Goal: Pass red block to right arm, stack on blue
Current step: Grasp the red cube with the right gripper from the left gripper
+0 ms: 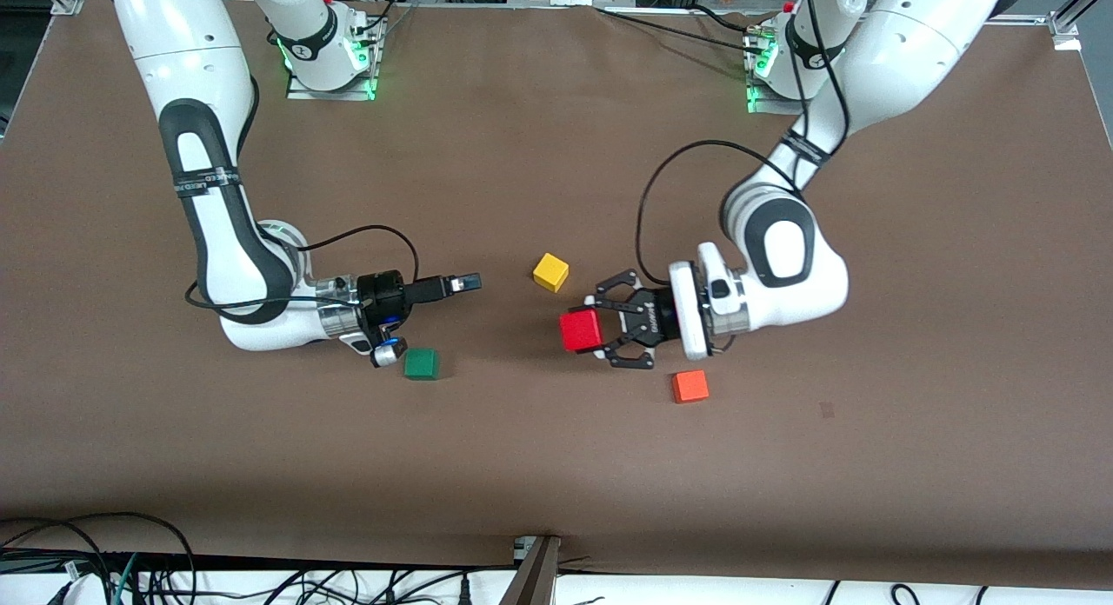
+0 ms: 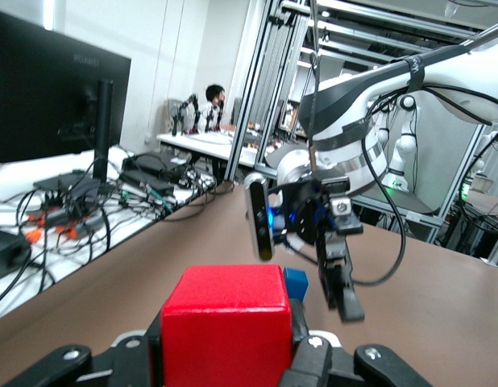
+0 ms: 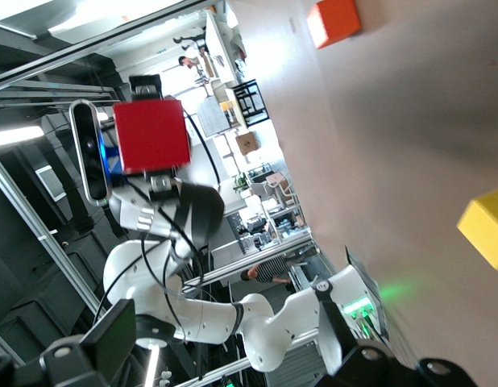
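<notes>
1. Front view is showing the left gripper turned sideways over the middle of the table, clamping the red block between its fingers
2. Left wrist view is showing the red block filling the space between the black fingers, with the right gripper facing it a short way off and a corner of something blue peeking out just past the red one
3. The right gripper is hanging level above the table toward the right arm's end, its jaws spread wide and holding nothing
4. The green cube is lying on the table just beside the right arm's wrist, nearer to the front camera
5. The yellow cube is sitting near the left gripper, farther from the front camera, and the orange cube is sitting nearer to the camera
</notes>
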You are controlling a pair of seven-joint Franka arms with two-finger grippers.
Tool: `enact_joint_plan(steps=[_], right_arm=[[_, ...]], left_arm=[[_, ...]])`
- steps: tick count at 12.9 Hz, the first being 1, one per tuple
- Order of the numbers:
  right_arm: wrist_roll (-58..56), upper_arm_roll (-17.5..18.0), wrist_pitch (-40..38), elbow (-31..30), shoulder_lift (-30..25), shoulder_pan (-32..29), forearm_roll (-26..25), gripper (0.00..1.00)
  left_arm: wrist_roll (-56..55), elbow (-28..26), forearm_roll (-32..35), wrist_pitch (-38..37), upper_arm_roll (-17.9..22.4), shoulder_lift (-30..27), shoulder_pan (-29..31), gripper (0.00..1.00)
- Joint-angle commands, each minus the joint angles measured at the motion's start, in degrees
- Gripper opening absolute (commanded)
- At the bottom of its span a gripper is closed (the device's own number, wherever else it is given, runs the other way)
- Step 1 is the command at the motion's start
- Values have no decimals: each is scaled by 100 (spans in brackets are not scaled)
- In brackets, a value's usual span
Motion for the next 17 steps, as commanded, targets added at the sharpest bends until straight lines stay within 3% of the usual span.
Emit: enact_joint_plan(steps=[1,7,10,15,17], right_arm=[[-590,-6,-10,-297,-43,8,534,100],[-1057,-6,51,-307,80,158,1176,100],[-1199,-6,129,-281,151,237,1317,100],[-1199,-6,315,-263,125,395,1520,100],[-1199,-6,315,-263,107,404,1511,81]], left_arm=[[553,53,-357,50,-1,166,-176,0],[1036,54,-954,59,-1,228,-476,0],[1370,54,-1559,146,7,246,-748,0],[1565,36,-1815,313,7,246,-898,0],[1565,36,-1816,331,7,255,-933,0]])
